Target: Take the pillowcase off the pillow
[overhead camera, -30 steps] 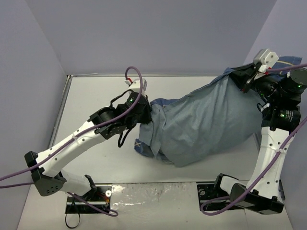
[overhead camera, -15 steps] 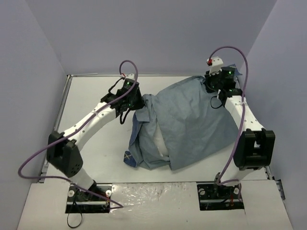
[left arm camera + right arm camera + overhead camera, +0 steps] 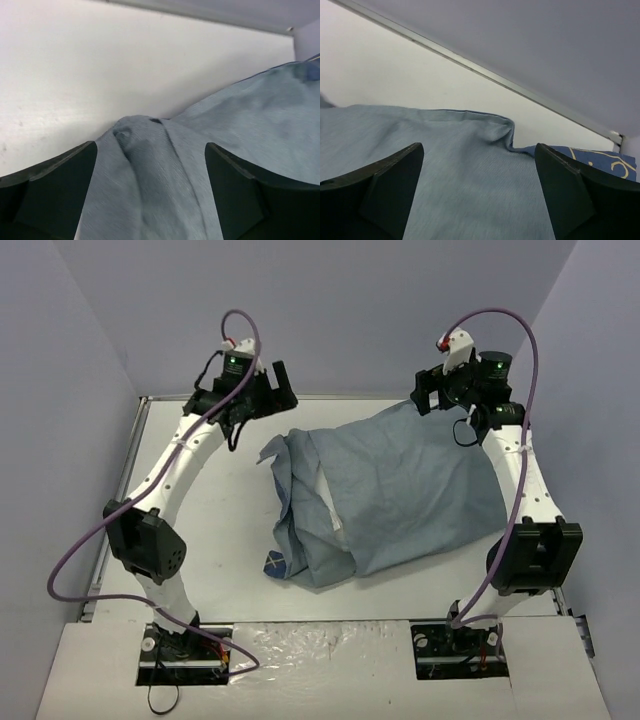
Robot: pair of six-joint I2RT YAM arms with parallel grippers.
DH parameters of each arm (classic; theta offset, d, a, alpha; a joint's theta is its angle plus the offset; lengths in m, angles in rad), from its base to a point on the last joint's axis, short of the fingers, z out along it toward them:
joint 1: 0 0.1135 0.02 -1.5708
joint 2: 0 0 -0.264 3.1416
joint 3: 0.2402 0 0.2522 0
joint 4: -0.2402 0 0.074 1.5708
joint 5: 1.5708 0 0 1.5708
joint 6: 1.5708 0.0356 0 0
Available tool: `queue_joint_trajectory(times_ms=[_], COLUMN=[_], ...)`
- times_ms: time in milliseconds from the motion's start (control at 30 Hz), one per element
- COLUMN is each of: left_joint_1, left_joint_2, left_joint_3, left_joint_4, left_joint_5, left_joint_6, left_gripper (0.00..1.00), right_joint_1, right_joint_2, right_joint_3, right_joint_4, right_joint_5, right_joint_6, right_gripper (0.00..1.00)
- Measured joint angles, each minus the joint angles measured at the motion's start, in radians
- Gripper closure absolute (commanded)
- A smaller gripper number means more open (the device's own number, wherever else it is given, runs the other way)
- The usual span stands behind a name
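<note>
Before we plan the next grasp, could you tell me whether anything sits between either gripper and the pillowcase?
Nothing visible does. The left gripper and right gripper are open near the far edge of the pillowcase, and each wrist view shows only fabric and table ahead of the fingers.

The large blue fabric pillowcase (image 3: 410,485) lies mid-table on the flat white tabletop (image 3: 200,530), the plain white soft pillow (image 3: 331,517) inside it showing at its left opening, the left gripper (image 3: 278,385) behind-left of it, the right gripper (image 3: 422,400) over its far edge.
</note>
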Motion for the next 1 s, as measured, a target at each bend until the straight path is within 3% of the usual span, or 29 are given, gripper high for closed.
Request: queue_joint_trajectory(times_ms=[167, 267, 433, 600, 800, 1000], left_joint_1=[0.031, 0.000, -0.106, -0.193, -0.218, -0.246], left_joint_2=[-0.090, -0.225, -0.443, -0.520, -0.461, -0.332], left_joint_3=[0.063, -0.098, -0.447, -0.630, -0.597, -0.513], left_joint_4=[-0.015, -0.001, 0.020, 0.043, 0.100, 0.169], left_joint_5=[0.016, 0.049, 0.083, 0.080, 0.045, 0.021], left_joint_6=[0.056, 0.064, 0.036, -0.027, -0.078, -0.097], left_gripper=[0.09, 0.11, 0.13, 0.13, 0.12, 0.18], right_joint_1=[0.008, 0.045, 0.184, 0.237, 0.312, 0.322], right_joint_2=[-0.086, -0.143, -0.197, -0.166, -0.090, -0.063], right_joint_3=[0.023, -0.016, -0.138, -0.148, -0.106, -0.095], right_joint_4=[-0.096, -0.131, -0.189, -0.213, -0.214, -0.203], right_joint_5=[-0.210, -0.285, -0.277, -0.190, -0.005, 0.042], right_joint_6=[-0.031, -0.019, 0.002, 0.076, 0.220, 0.363], right_gripper=[0.08, 0.11, 0.21, 0.25, 0.23, 0.21])
